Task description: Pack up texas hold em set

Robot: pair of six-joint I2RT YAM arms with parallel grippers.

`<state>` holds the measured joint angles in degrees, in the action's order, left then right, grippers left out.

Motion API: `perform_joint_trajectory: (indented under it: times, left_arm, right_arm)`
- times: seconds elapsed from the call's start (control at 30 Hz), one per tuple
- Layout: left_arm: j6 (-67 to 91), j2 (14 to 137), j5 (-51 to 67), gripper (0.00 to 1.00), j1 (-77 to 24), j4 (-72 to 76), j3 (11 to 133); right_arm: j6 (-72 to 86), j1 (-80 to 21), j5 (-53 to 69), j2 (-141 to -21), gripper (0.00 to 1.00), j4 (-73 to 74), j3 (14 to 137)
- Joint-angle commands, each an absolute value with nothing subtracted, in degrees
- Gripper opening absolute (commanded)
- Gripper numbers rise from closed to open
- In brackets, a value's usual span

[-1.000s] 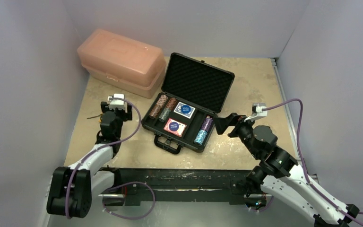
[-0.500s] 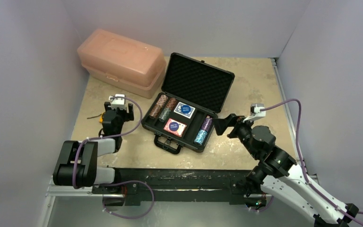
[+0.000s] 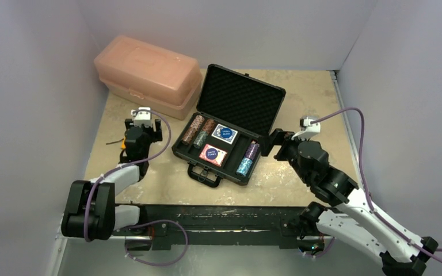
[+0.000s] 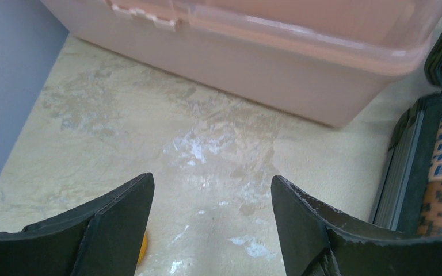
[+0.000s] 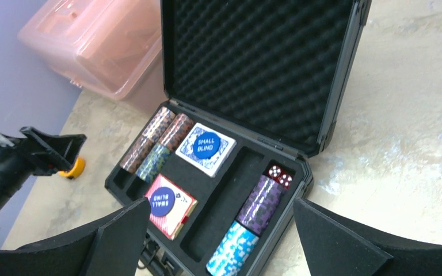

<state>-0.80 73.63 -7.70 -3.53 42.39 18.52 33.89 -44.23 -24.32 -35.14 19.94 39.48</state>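
The black briefcase (image 3: 263,156) lies open mid-table, lid (image 3: 239,104) upright, handle (image 3: 205,176) toward me. In its foam slots lie chip stacks (image 3: 196,130), a purple stack (image 3: 252,150) and cyan stack (image 3: 244,167), a blue deck (image 3: 225,134) and red deck (image 3: 213,154), each topped by a blue disc. The right wrist view shows the same case (image 5: 305,178), decks (image 5: 205,147), chips (image 5: 262,204) and red dice (image 5: 279,175). My right gripper (image 3: 271,144) is open, empty, at the case's right edge. My left gripper (image 3: 143,125) is open, empty, left of the case.
A pink plastic box (image 3: 147,75) stands at the back left, close ahead of the left gripper (image 4: 212,195) in its wrist view (image 4: 276,63). A yellow tape measure (image 3: 124,145) lies under the left arm, also seen from the right wrist (image 5: 72,168).
My right gripper has barely moved, still by the case's right side. My left arm has shifted a little, its gripper still by the tape measure.
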Motion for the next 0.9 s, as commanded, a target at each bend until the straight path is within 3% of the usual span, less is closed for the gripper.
perform_joint_trajectory:
  times: [0.0, 0.2, 0.3, 0.5, 0.87]
  left_arm:
    - [1.79, 67.79, -14.18, 0.74, -5.66, 26.63, 27.28]
    - [5.26, 62.35, -20.36, 0.75, -8.29, 19.94, 28.86]
    - [7.75, 61.57, -22.86, 0.77, -9.73, 8.89, 34.38]
    - [12.46, 63.14, -24.39, 0.77, -10.55, -8.13, 43.85]
    - [13.13, 60.28, -13.48, 0.77, -10.55, -24.39, 52.5]
  right_arm:
    - [32.15, -43.57, -30.78, -42.44, 0.99, 21.29, 47.5]
    - [29.23, -30.59, -20.21, -54.53, 0.97, 17.18, 55.75]
    - [28.12, -20.87, -8.48, -60.42, 0.93, 14.87, 59.83]
    - [26.27, -7.96, 3.02, -69.78, 0.92, 13.46, 69.3]
    - [26.64, 2.54, 19.42, -91.72, 0.9, 18.23, 85.98]
